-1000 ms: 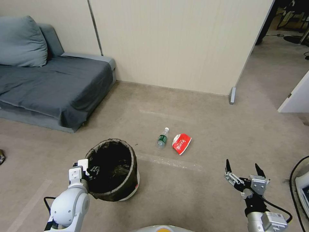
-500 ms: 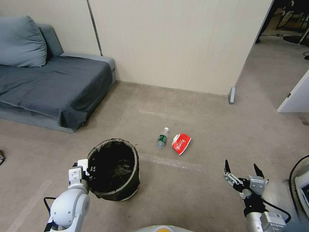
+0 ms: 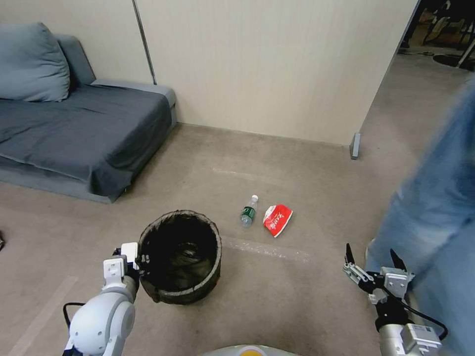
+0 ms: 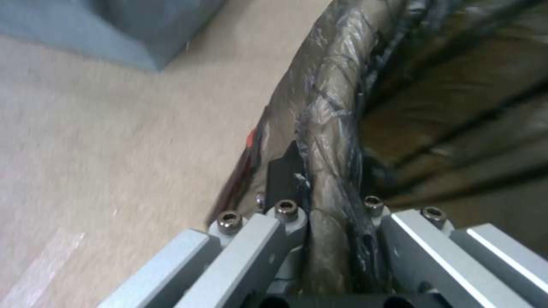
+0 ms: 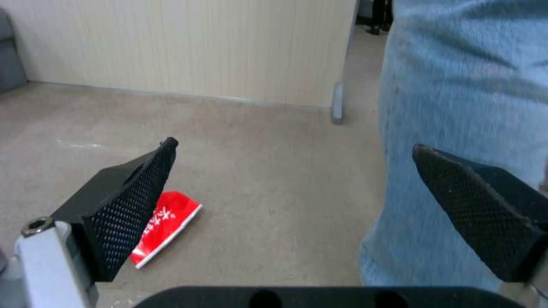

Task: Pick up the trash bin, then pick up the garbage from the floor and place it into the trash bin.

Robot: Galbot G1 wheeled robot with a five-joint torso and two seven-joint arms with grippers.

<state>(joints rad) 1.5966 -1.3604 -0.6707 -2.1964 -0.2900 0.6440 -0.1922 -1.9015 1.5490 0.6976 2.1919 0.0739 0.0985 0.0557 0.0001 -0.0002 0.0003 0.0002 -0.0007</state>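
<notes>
The trash bin [image 3: 210, 284], lined with a dark bag, is at lower left of the head view, its mouth facing up. My left gripper [image 3: 131, 258] is shut on its left rim; in the left wrist view the fingers [image 4: 285, 222] clamp the bag-wrapped rim [image 4: 331, 128]. Garbage lies on the floor beyond the bin: a small clear bottle [image 3: 249, 211] with a green label and a red-and-white snack packet [image 3: 278, 220] beside it. The packet [image 5: 165, 233] lies ahead of my right gripper [image 5: 295, 145]. That right gripper [image 3: 371, 251] hovers open and empty at lower right.
A person's leg in blue jeans [image 3: 435, 212] stands close beside my right gripper, also large in the right wrist view as the jeans leg [image 5: 457, 107]. A grey sofa [image 3: 74, 128] is at far left. A beige partition wall [image 3: 272, 69] with a metal foot [image 3: 355, 146] is behind.
The bin has shifted right and tipped its mouth more toward my head camera in my left gripper; its white base no longer shows. A person's leg has come in on the right. The right gripper has barely moved.
</notes>
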